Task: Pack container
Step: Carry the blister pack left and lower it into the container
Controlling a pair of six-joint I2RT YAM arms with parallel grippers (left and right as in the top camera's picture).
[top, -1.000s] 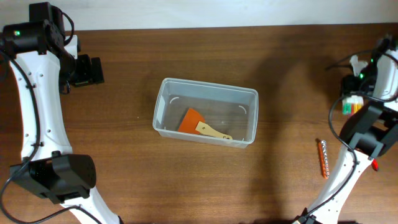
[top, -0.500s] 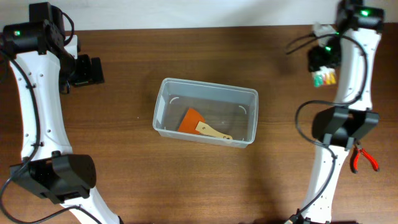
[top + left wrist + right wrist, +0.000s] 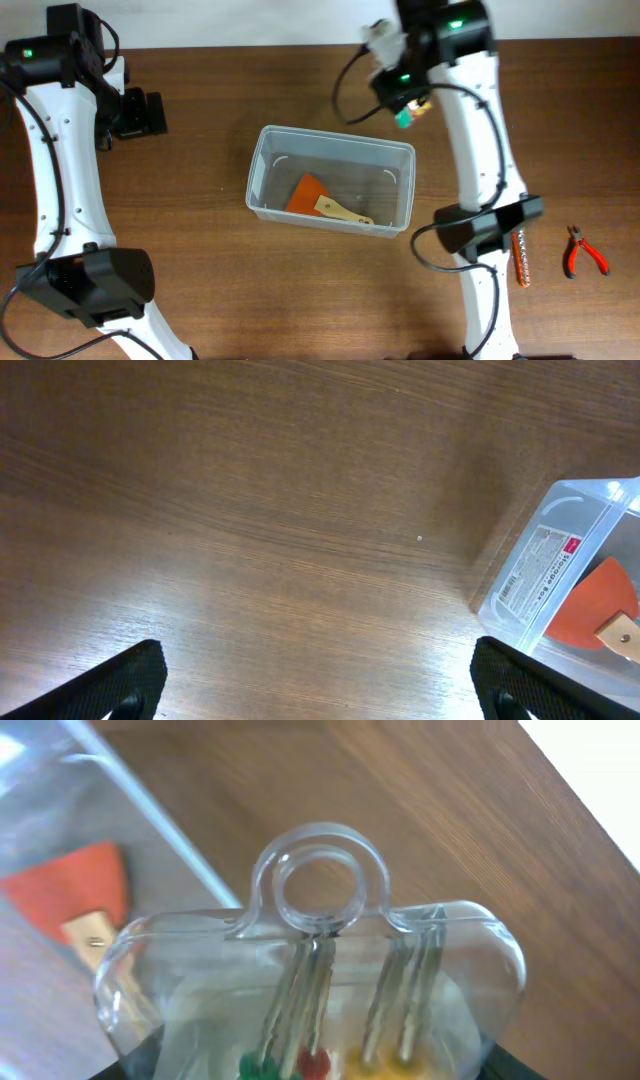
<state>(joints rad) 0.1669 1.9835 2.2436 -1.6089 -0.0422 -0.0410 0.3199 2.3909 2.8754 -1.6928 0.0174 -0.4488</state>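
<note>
Right pincer (image 3: 405, 108): grips a clear pack (image 3: 310, 970) of small tools, hangs near the far right corner of the container (image 3: 262, 170). Left pincer (image 3: 152, 113): spread wide, hovers above the bench (image 3: 200, 280), well left of it. Container: sits mid-bench, holds an orange scraper (image 3: 310, 193) with a wooden handle.
</note>
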